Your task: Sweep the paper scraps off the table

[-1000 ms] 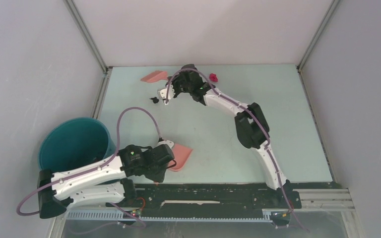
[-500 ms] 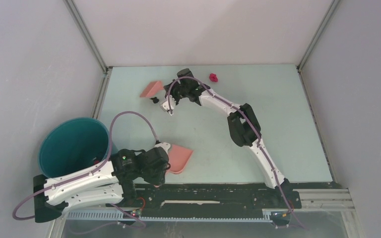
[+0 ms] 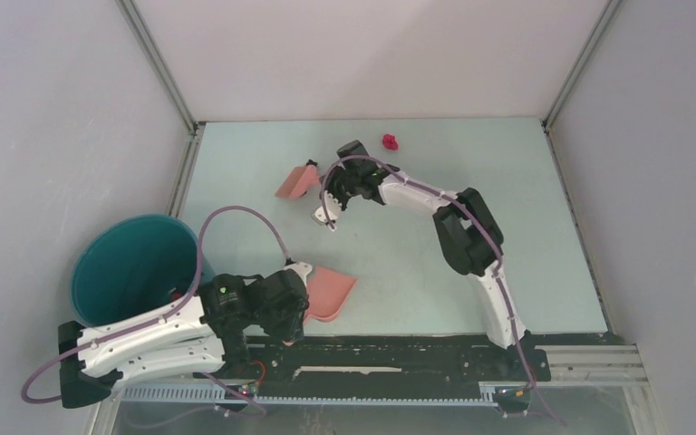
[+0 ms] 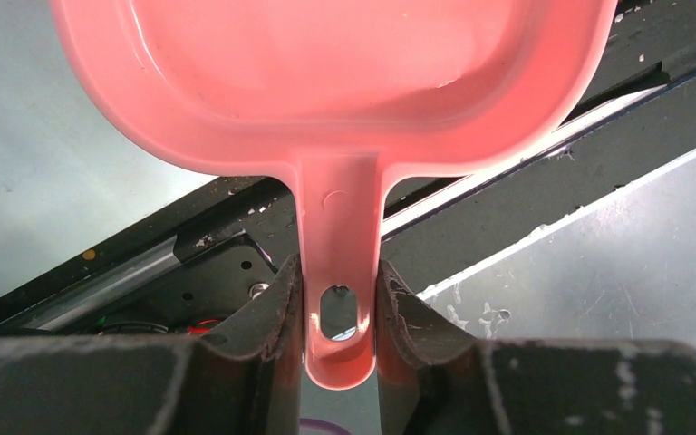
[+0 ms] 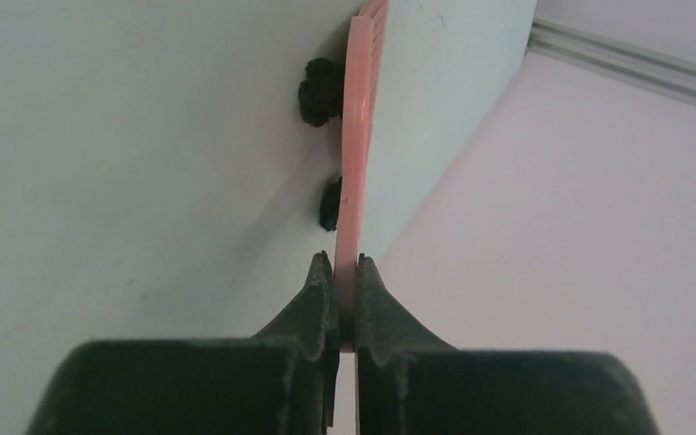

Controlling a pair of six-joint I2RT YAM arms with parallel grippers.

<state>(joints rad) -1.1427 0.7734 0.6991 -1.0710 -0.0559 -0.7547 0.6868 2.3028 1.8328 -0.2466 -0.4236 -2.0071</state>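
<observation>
Right wrist shows right jaws clamping one brush (image 5: 361, 136) beside two black scraps (image 5: 320, 91); left jaws clamp one dustpan (image 4: 335, 91).

Bucket (image 3: 118, 272) left of dustpan (image 3: 333, 286) at table (image 3: 507, 227) near edge; brush (image 3: 297, 181) behind; paper scraps (image 5: 322, 91) against brush.

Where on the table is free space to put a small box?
The widest bare patch of table lies between the right arm and the right rail. A smaller one lies between the brush and the dustpan. It is crowded near the bucket and beside the brush, where black scraps lie. A magenta scrap sits by the far edge.
</observation>
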